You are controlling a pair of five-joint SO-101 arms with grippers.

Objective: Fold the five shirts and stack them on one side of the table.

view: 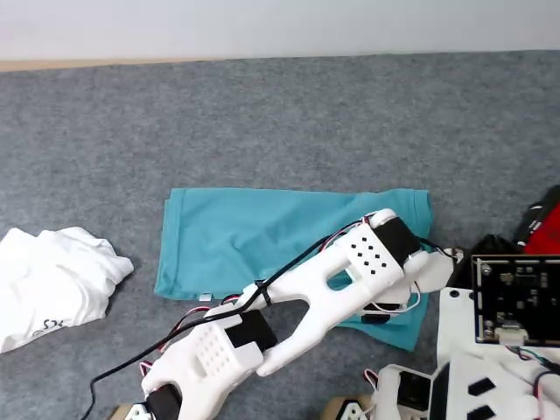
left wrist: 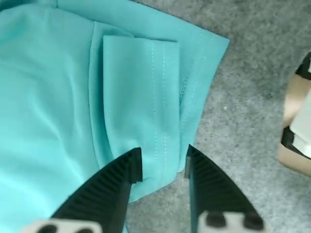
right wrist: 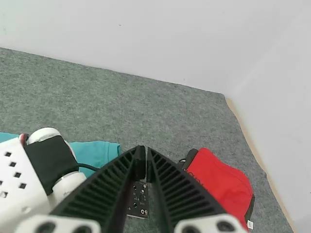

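Left fingers [left wrist: 114, 182] stand spread astride the folded sleeve [left wrist: 141, 97] of the flat teal fabric shirt [view: 254, 236] lying mid grey carpeted tabletop [view: 262, 122]; right fingers [right wrist: 167, 187] are pressed together, empty.

Teal shirt [view: 262, 236] flat — white shirt [view: 52, 284] crumpled

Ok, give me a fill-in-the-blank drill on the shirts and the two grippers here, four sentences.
1. The left gripper straddles a sleeve hem of the teal shirt, its jaws ____.
2. The right gripper is ____ and holds nothing.
3. The crumpled shirt lying apart from the teal one is ____.
4. The shirt beside the side wall is ____.

Missing words: open; shut; white; red.
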